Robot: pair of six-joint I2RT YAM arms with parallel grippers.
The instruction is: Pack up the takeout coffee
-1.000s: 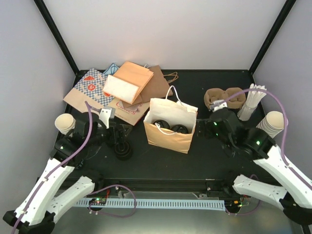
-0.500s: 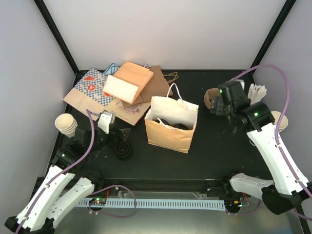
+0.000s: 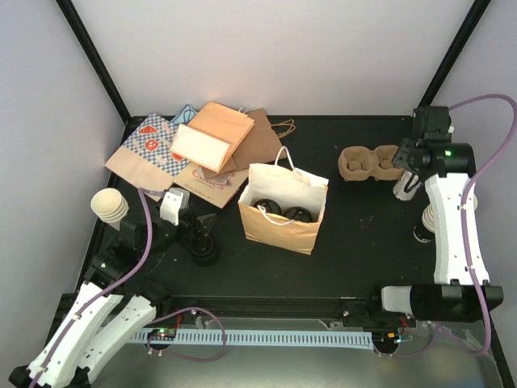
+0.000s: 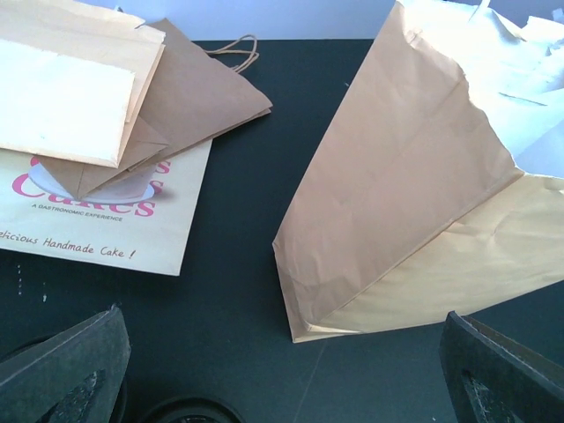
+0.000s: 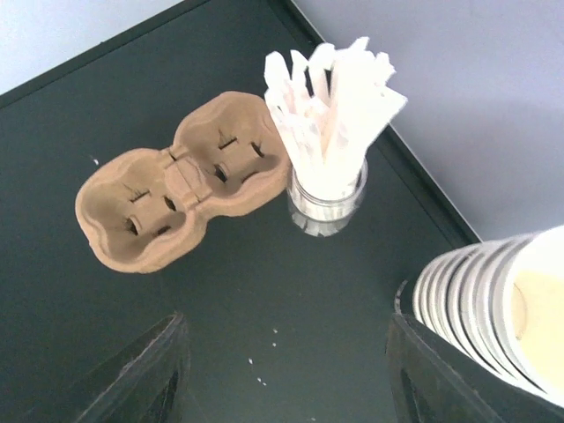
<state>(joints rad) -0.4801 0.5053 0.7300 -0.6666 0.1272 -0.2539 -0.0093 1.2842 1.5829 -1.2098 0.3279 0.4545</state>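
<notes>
we see two takeout cups capped with round black plastic lids [image 3: 267,208] standing side by side inside an upright tan paper carrier bag with white string handles [image 3: 279,222] at the middle of the black table [image 3: 363,250]; only the lids show through the bag's open top, the cup bodies being hidden by its walls. the small brown moulded-pulp two-cup carrier [image 5: 181,181] lies well apart from the bag, toward the far right corner of the table, with its two wells facing up. just beside its right end is a clear round jar of white paper-wrapped sticks [image 5: 328,189], and near that a leaning stack of lidless cream paper cups [image 5: 493,304]. the right gripper [image 5: 284,322] hangs above this corner and looks down on the carrier, its jaws apart with only bare table between them, touching none of these things. the left gripper [image 4: 282,317] sits low on the left side of the bag and faces the bag's near left corner, its jaws spread wide and holding nothing. close under it is a short stack of loose black plastic lids [image 3: 205,252]. beyond it a pile of flat paper bags in brown, tan and a printed check [image 3: 194,153] lies at the far left, and a second stack of lidless cream cups [image 3: 109,206] stands at the table's left edge.
</notes>
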